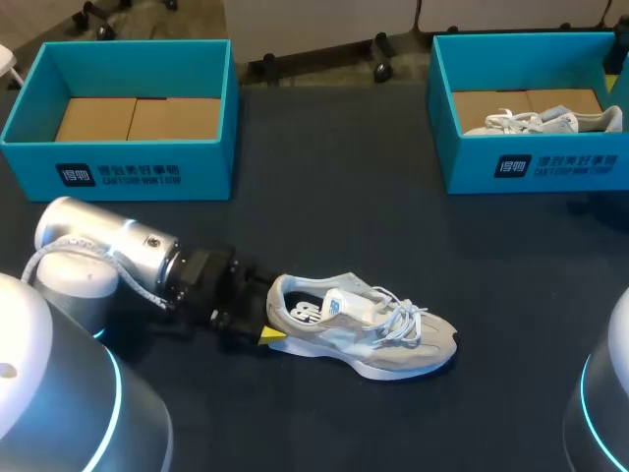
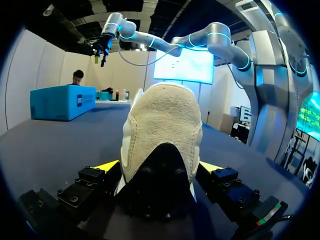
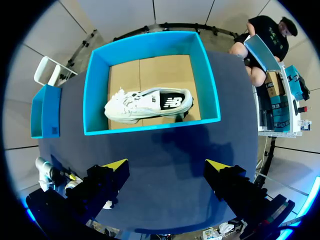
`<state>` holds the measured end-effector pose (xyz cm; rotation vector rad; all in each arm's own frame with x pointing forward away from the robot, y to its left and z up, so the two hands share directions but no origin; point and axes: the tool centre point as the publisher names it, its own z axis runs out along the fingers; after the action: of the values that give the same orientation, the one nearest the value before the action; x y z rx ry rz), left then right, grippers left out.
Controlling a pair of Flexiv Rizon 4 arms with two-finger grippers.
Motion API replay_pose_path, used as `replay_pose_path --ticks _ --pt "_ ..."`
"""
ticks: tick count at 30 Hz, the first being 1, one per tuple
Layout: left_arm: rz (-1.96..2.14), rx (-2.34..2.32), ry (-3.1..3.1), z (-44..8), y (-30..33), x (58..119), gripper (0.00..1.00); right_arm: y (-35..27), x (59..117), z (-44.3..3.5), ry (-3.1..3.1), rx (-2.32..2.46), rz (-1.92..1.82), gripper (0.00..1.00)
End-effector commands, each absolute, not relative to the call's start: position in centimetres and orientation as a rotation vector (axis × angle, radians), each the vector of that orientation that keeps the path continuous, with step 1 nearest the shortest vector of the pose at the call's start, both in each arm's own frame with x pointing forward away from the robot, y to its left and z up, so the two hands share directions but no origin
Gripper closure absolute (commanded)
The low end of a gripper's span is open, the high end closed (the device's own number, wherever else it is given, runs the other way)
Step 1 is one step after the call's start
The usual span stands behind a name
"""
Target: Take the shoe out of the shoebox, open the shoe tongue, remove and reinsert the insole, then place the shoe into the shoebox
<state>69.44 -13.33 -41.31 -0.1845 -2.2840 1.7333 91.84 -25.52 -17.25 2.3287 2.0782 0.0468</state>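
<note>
Left claw (image 2: 159, 166) around beige-white shoe (image 2: 162, 120) heel

Robotics lab, silver robot arm (image 1: 108, 251) at dark table (image 1: 334, 167), left teal shoebox (image 1: 118, 173), right teal shoebox (image 1: 560, 165) (white shoe (image 1: 541, 123) inside)

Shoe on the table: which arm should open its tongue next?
Probably the right. The left gripper is shut on the heel of the shoe, steadying it, while the right gripper is open and empty, above the shoebox holding a second shoe.
</note>
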Motion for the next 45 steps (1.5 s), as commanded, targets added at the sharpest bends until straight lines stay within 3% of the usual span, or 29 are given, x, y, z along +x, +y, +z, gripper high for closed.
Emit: replay_pose_path --ticks 1,40,41,42,45 --pt "1.729 -0.195 -2.272 -41.7 -13.9 69.6 0.0 -25.5 91.8 -17.2 2.076 2.329 0.045 0.0" --pt "1.719 -0.187 -2.262 -41.8 -16.4 68.2 0.0 -25.5 91.8 -17.2 2.076 2.329 0.045 0.0" --pt "1.718 -0.186 -2.262 -41.9 -16.5 68.2 0.54 -25.5 91.8 -17.2 2.076 2.329 0.045 0.0" --pt "1.714 -0.186 -2.263 -42.0 -16.6 68.2 1.0 -25.5 91.8 -17.2 2.076 2.329 0.045 0.0" --pt "1.686 -0.19 -2.262 -42.4 -16.7 68.2 1.0 -25.5 91.8 -17.2 2.076 2.329 0.045 0.0"
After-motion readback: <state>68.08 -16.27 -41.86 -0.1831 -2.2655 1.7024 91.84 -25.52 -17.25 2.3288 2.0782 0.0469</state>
